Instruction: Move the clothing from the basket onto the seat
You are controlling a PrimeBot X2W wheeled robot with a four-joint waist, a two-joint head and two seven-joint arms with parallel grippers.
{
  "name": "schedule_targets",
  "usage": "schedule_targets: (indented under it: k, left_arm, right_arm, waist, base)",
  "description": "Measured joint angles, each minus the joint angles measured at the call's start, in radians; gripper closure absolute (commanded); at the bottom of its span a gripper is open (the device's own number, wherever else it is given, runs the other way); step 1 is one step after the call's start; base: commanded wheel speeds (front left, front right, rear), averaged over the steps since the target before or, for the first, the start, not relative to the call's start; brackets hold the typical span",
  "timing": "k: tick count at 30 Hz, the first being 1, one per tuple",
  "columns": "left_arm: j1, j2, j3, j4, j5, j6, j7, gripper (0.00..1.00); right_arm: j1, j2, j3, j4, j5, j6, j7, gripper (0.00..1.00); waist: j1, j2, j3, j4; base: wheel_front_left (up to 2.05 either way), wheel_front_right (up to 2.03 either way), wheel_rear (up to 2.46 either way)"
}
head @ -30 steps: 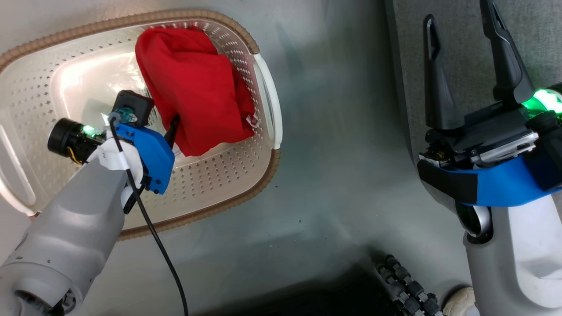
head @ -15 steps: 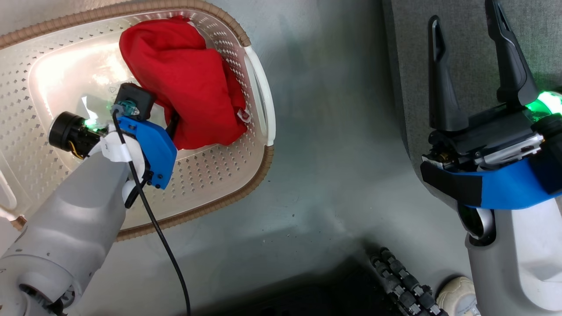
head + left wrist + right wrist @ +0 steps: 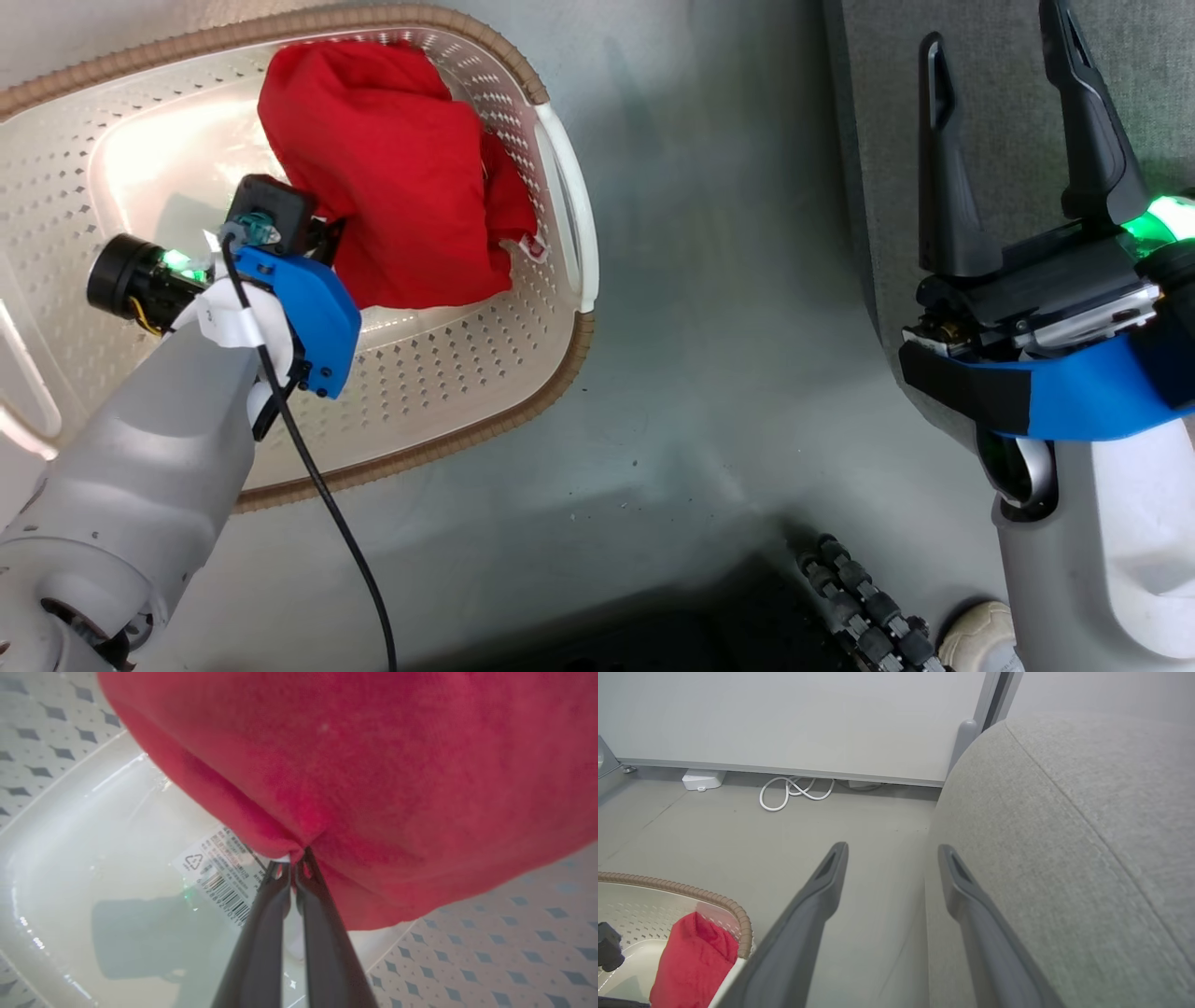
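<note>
In the basket point(image 3: 448, 373), at its right end against the wall, the clothing point(image 3: 392, 177); on the basket's bottom just beside it, a sticker point(image 3: 219, 877); right of the basket, across a stretch of floor point(image 3: 728, 327), the seat point(image 3: 999, 112).

Clothing point(image 3: 392, 168) in basket point(image 3: 448, 373), left tool point(image 3: 334, 245) at it; right tool point(image 3: 994, 33) spread above seat point(image 3: 1158, 93).
</note>
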Motion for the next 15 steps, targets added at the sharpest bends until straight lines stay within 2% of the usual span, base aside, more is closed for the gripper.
schedule_targets:
  k: [9,15]
  left_arm:
    - [0.000,-0.014,0.024,-0.004,-0.073,0.000,-0.078,1.00]
    - [0.000,-0.017,0.021,-0.053,-0.069,0.000,-0.105,1.00]
  right_arm:
    - [0.000,0.000,-0.008,0.016,-0.005,0.000,0.000,0.00]
    - [0.000,0.000,-0.021,0.027,-0.009,0.000,0.000,0.00]
  waist:
    - [-0.0001,0.0000,-0.031,0.024]
    - [-0.0001,0.0000,-0.073,0.050]
  base:
    - [0.00,0.00,0.00]
    - [0.00,0.00,0.00]
